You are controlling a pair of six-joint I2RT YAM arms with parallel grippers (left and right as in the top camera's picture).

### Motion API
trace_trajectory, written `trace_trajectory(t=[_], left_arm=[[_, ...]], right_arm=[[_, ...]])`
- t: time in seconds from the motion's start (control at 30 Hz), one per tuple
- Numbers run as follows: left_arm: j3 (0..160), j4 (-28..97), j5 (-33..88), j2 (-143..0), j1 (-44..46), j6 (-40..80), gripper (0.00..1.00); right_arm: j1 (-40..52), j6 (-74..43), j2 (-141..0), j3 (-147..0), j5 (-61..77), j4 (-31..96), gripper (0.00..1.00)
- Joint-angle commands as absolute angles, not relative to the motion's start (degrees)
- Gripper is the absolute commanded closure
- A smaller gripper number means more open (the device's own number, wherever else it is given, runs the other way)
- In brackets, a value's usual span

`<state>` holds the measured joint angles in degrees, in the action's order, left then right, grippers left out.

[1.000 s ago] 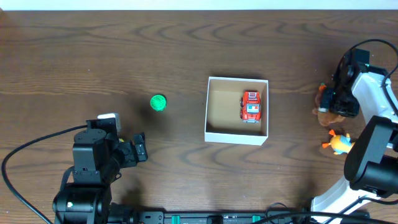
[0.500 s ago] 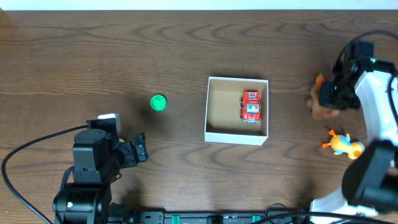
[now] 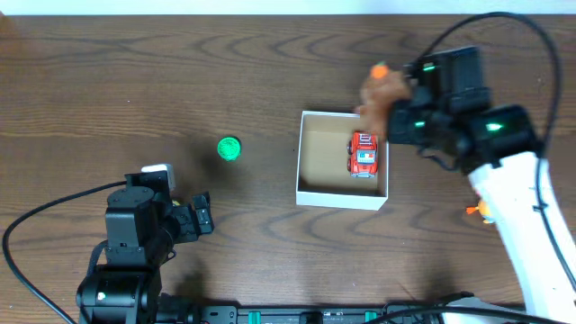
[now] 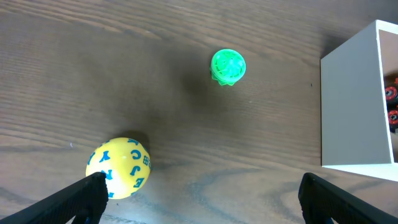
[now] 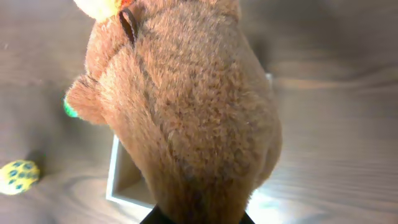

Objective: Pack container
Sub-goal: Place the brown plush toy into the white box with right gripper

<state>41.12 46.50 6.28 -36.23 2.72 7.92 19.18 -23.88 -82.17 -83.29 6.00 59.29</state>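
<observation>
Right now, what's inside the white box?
A red toy truck sits by the right wall of the container; the rest of its tan floor looks bare. The held brown plush toy hides the far right corner.

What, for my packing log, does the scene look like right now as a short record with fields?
box: white, open top, mid-table
in box: red truck, against the right wall
right end effector: shut on brown plush toy, at the box's far right corner, not yet inside
left end effector: open, holding nothing
loose on table: green toy left of the box; yellow ball by the left end effector; orange toy, mostly hidden by the right arm
</observation>
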Motion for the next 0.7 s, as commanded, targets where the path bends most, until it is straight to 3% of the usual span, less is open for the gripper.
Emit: trace_trajectory(t=[0.0, 0.5, 0.6, 0.67], left_arm=[[42.3, 46.7, 6.9, -36.2, 2.5, 8.5, 0.02], [42.3, 46.7, 6.9, -36.2, 2.5, 8.5, 0.02], [42.3, 46.7, 6.9, -36.2, 2.5, 8.5, 0.02], [42.3, 46.7, 6.9, -36.2, 2.5, 8.5, 0.02]], right_arm=[[24.1, -32.4, -84.6, -79.1, 4.3, 57.1, 0.99], [27.7, -34.0, -98.6, -70.1, 3.4, 41.5, 0.97], [27.7, -34.0, -101.1, -70.1, 3.3, 40.4, 0.83], [27.7, -34.0, -102.4, -70.1, 3.3, 40.4, 0.6]])
